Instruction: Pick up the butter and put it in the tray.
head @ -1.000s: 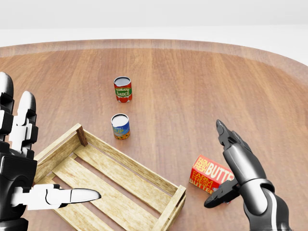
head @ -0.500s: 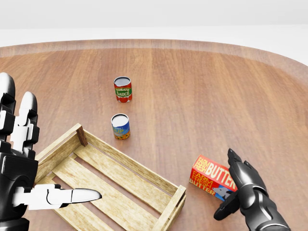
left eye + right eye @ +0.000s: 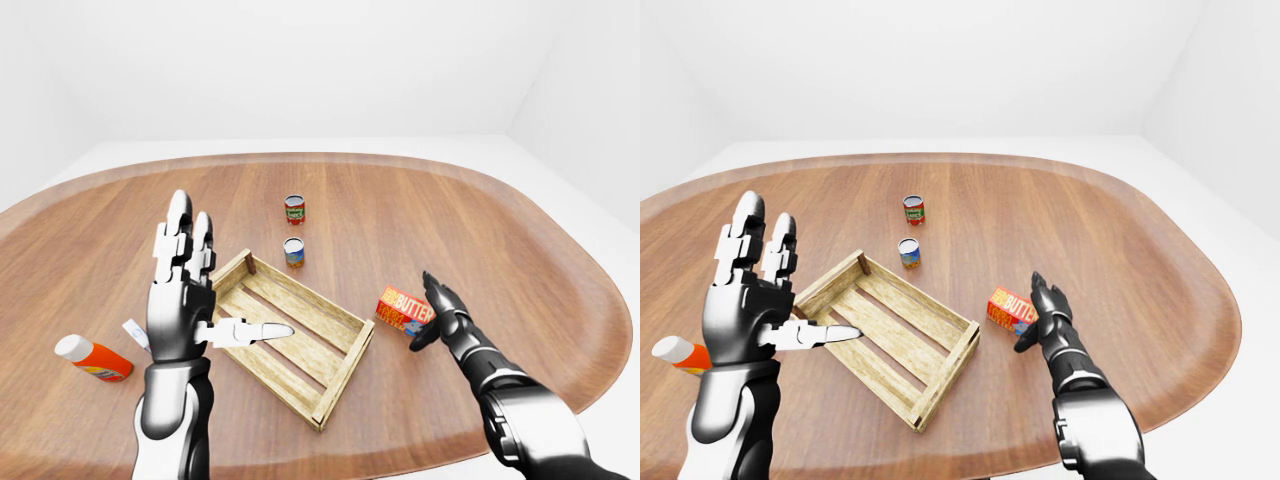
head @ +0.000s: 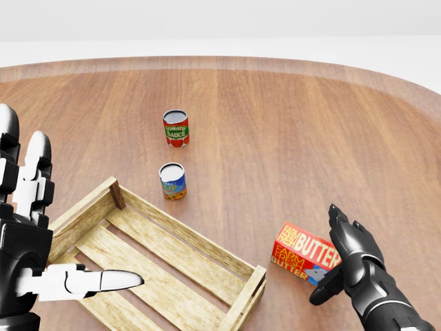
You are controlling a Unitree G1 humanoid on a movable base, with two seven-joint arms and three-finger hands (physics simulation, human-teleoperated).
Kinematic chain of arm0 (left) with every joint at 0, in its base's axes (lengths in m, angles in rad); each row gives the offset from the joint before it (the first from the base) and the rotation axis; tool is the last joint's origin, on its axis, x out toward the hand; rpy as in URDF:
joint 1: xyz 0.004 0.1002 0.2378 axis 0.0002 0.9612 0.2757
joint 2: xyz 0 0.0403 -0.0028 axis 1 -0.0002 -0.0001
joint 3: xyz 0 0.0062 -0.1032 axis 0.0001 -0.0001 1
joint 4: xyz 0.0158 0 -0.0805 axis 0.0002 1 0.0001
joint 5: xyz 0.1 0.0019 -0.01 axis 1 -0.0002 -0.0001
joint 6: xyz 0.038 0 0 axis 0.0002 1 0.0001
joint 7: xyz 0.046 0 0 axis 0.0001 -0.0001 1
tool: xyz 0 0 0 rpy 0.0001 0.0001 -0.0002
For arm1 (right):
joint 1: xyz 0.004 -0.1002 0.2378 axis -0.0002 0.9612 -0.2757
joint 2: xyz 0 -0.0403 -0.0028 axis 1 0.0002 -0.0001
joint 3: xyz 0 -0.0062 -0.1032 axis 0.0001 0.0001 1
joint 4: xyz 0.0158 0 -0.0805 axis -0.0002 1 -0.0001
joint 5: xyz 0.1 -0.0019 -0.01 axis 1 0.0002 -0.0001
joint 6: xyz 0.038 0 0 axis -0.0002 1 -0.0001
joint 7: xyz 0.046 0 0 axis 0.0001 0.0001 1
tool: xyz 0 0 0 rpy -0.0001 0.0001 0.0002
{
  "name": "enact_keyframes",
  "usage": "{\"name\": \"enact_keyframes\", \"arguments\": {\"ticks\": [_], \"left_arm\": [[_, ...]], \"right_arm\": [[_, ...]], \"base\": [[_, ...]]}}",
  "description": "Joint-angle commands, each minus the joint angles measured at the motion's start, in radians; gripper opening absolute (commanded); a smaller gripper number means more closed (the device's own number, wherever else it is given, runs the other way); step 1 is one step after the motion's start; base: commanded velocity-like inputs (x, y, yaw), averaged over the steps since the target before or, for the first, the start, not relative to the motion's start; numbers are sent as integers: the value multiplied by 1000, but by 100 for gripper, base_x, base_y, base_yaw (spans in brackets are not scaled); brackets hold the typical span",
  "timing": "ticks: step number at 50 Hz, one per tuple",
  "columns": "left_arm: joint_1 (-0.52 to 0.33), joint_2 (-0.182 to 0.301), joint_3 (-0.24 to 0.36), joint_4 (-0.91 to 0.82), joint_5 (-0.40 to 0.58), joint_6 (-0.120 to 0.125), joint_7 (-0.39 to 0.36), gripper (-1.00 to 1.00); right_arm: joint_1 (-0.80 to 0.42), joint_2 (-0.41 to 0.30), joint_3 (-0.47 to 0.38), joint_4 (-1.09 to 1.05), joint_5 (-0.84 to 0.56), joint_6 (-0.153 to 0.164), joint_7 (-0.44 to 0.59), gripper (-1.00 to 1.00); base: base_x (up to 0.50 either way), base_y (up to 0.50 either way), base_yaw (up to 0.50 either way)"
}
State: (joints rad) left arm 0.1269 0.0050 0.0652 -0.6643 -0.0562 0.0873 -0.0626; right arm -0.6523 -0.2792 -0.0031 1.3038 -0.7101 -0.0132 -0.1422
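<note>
**Right hand at the butter, grip not yet made**

The butter lies on its side on the table, a red carton with its label facing up, just left of the right hand in the head view. The hand's fingers are spread open along the carton's right end, with the thumb low beside its near corner. They look to be touching or almost touching the box, though no view shows the contact clearly enough to be sure. Nothing is closed round it yet.

The tray, a slatted wooden crate, sits further left of the fingers, its nearest corner close to the butter but apart from it. Beyond, toward the top of the view, stand a soup can and a tomato sauce can, both well clear of the fingers. The left hand is raised with its fingers open, palm over the tray's left part, holding nothing. An orange bottle lies far off to that hand's left in the left-eye view.

To do this step well, I judge the hand should slide further over the carton so thumb and fingers oppose across its narrow faces, not its end. A pinch at one end risks the box pivoting or skidding toward the tray wall. Close firmly, lift straight up until it clears the rim, then carry it left and set it down between the slats' walls.
</note>
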Motion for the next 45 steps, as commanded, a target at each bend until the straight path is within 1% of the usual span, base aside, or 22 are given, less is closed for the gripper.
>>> {"name": "enact_keyframes", "arguments": {"ticks": [1, 16, 20, 35, 36, 39, 40, 41, 45], "left_arm": [[-1, 0, 4, -2, 0, 0, 0, 100], [-4, 0, 4, -6, -1, 0, 0, 100], [-3, 0, 6, -10, -3, 0, 0, 100], [-3, 0, 6, -19, -5, 0, -1, 100], [-2, 0, 7, -23, -7, 0, -1, 100], [-3, 0, 9, -28, -8, 0, -1, 100], [-3, 0, 9, -29, -9, 0, -2, 100], [-3, 0, 9, -29, -8, 0, -2, 100], [-2, 0, 9, -27, -9, 0, -2, 100]], "right_arm": [[-21, -2, 0, 21, -7, -8, -8, 100], [-2, 18, -4, 46, -19, -15, -24, 100], [-1, 24, -5, 51, -25, -13, -25, 100], [-4, 31, -10, 61, -49, -18, -41, 100], [-2, 33, -11, 61, -50, -22, -45, 100], [2, 37, -10, 62, -55, -22, -35, 100], [3, 37, -9, 61, -58, -25, -43, -65], [4, 38, -9, 61, -60, -23, -37, -100], [2, 37, -11, 60, -62, -25, -36, -100]], "base": [[0, 0, 0], [0, 0, 0], [0, 0, 0], [0, 0, 0], [0, 0, 0], [0, 0, 0], [0, 0, 0], [0, 0, 0], [0, 0, 0]]}}
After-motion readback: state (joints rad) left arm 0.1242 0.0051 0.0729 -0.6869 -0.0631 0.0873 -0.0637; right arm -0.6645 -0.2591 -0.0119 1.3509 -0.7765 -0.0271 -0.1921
